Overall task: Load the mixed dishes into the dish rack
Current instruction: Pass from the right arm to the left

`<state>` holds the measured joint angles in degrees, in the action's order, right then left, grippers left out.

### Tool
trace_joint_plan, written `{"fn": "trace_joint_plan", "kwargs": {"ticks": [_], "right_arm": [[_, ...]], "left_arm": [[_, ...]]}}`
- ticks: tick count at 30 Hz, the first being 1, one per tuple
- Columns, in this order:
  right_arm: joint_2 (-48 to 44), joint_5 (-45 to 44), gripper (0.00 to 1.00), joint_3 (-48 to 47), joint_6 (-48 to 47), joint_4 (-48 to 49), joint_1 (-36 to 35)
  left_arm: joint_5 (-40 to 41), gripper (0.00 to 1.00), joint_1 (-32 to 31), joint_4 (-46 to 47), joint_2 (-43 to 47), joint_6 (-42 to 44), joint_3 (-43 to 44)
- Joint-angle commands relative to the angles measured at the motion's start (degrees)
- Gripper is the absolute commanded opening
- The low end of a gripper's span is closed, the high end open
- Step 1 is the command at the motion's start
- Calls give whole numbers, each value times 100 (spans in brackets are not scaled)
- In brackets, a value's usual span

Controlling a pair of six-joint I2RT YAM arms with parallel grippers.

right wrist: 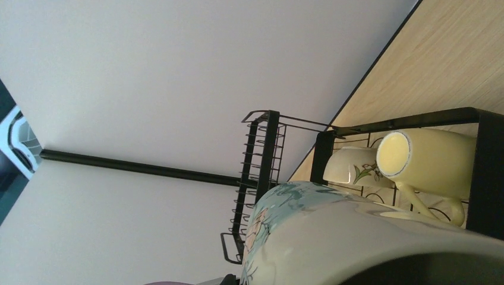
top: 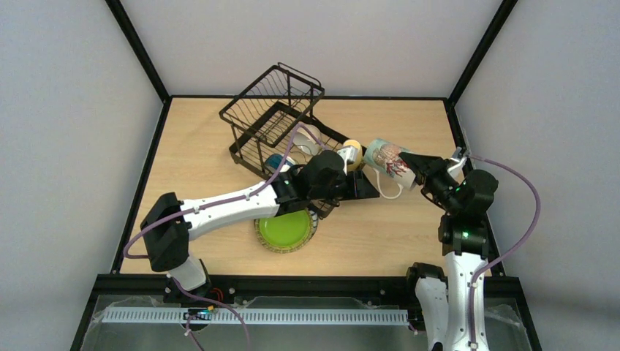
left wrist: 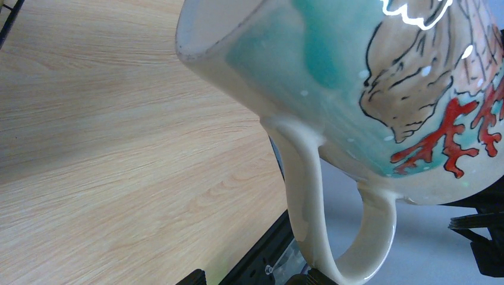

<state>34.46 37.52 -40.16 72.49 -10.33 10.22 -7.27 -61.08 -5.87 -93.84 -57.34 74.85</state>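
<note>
Grasping the cream mug (top: 384,157) at its far-right end, the right claw (top: 418,170) is clenching on it and holding it on its side in the air, off the right-hand corner of the dish rack (top: 252,117). The mug's handle (left wrist: 309,196) is sticking out sideways, toward the front. The mug is being gripped by its rim.

The left claw (top: 363,187) is standing released, jaws wide, just beside the mug and aimed at it. The step in hand is probably a transfer to the left claw or a direct placement into the rack. For a transfer, the released jaws should be closing across the mug body, clear of the handle, before the right claw is letting go. For a placement, the mug should be travelling low over the rack edge and clear of the left arm lying across it.

The rack's lower tray is carrying the yellow mug (right wrist: 428,157), standing upside down, with the white bowl (right wrist: 350,166) just beside it. The blue-outside bowl (top: 277,160) is showing at the tray's near side. The green plate (top: 285,230) is lying outside the rack on the tabletop (top: 380,241), partly under the left arm.
</note>
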Motion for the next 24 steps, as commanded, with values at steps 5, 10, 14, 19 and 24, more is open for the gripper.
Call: {"fn": "trace_joint_plan", "kwargs": {"ticks": [5,10,14,19,24], "right_arm": [[-312,488,0,221,412,183,-45],[-344,533,0,272,433,224,-45],[-366,551,0,321,451,250,-44],[-405,550,0,397,426,240,-46],[-472,546,0,502,474,283,-46]], "left_arm": [[131,99,-50,801,27,-132,-76],[61,99,-73,921,109,-140,-110],[35,99,-131,930,191,-128,-147],[-71,99,-152,1111,354,-233,-321],[-98,99,-191,1158,450,-249,-357]]}}
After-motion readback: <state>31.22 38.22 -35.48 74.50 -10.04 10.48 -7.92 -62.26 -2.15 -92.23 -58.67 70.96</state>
